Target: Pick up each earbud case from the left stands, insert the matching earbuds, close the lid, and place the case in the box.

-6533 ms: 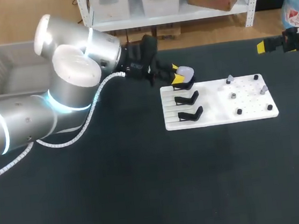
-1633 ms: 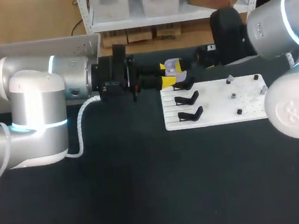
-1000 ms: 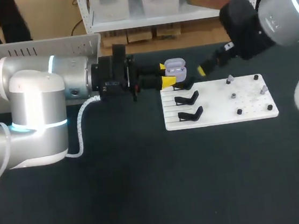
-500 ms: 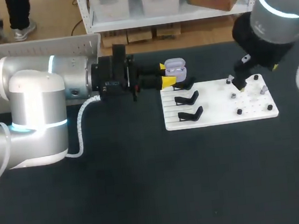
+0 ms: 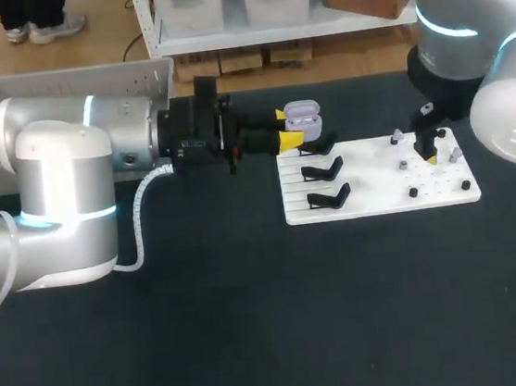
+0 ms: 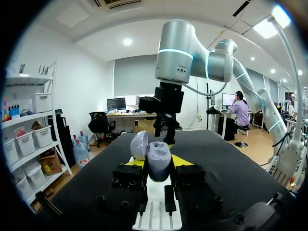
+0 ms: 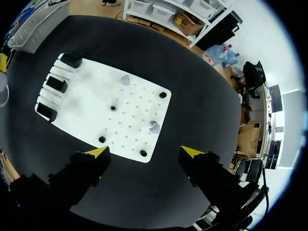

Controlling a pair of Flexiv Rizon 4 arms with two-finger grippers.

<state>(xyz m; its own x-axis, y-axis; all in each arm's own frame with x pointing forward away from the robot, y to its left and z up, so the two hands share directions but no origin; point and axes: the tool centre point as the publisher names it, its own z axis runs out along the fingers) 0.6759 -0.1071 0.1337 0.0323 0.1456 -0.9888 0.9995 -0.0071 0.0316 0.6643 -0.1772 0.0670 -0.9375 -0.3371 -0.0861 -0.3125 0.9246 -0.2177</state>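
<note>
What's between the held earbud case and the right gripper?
Head view: mostly bare white board, plus one grey earbud standing just short of the right gripper. The earbud case sits in the left gripper.

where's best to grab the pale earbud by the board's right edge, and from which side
Likely its rounded body, from straight above: the earbud sits alone on the flat white board, black pegs well apart from it, and the open right tool points down over that edge.
</note>
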